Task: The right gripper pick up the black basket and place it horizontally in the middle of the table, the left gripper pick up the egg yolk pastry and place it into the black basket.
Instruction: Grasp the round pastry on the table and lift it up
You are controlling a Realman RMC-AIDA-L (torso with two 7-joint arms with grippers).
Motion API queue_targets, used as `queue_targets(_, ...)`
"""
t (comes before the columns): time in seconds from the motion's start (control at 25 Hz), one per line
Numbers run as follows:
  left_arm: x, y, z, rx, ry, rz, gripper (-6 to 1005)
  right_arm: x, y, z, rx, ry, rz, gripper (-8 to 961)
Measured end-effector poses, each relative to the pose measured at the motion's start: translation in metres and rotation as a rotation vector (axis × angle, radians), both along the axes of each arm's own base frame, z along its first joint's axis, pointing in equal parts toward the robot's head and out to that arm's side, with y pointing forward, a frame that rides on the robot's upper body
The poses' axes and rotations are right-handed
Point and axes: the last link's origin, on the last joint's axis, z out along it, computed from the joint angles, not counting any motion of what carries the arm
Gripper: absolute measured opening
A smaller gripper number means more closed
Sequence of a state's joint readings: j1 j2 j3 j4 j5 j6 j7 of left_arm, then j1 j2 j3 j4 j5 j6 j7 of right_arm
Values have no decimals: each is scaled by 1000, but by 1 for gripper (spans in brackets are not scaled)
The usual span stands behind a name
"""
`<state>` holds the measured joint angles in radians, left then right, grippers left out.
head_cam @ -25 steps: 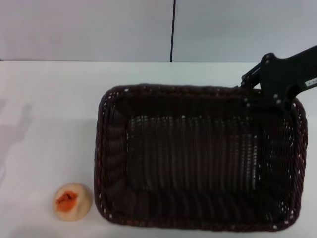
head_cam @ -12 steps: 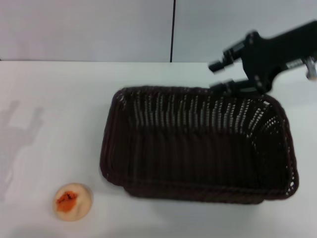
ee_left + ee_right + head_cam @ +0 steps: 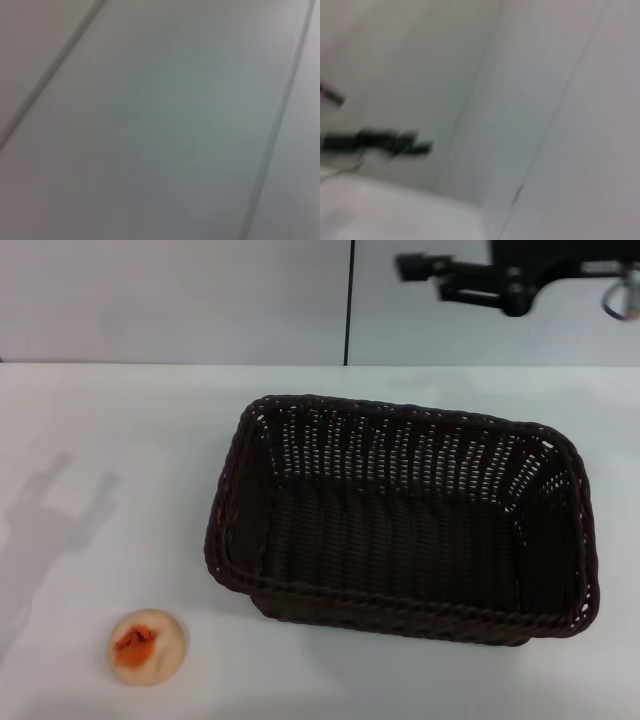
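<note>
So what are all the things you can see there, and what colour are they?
Rectangular woven wicker basket: one, dark brown-black, on the table right of the middle, open side up, nothing in it.
Small round egg yolk pastry: one, pale beige with an orange-red patch on top, near the front left of the table, apart from the basket.
Flat tabletop: one, white, under both things; a grey claw-shaped shadow lies on its left part.
Wall: pale grey panels behind the table, with a dark vertical seam.
Right claw: one, black, up in the air above the far right of the table, holding nothing.
Left claw: not in view.
</note>
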<state>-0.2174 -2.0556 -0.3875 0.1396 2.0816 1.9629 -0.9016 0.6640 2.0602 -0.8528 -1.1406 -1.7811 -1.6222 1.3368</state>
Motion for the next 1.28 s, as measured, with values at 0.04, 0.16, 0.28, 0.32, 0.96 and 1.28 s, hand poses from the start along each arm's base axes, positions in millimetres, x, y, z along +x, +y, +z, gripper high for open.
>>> queue_targets(0.04, -1, -2, -1, -40, 39, -14, 810, 15, -8, 4, 38, 129, -32, 408)
queue_targets(0.16, -4, -7, -2, -143, 132, -53, 810, 49, -22, 15, 86, 388, -127, 408)
queue_targets(0.28, -6, -11, -4, -191, 172, -70, 810, 73, -29, 20, 139, 522, -190, 408)
queue_targets(0.32, -7, -14, -5, -220, 197, -78, 810, 89, -34, 22, 183, 593, -231, 408)
queue_targets(0.96, -14, -57, -49, -400, 461, -163, 807, 204, -84, 20, 540, 947, -635, 408)
queue_targets(1.28, -21, -63, -66, -496, 518, -148, 800, 208, -83, 17, 549, 976, -671, 408)
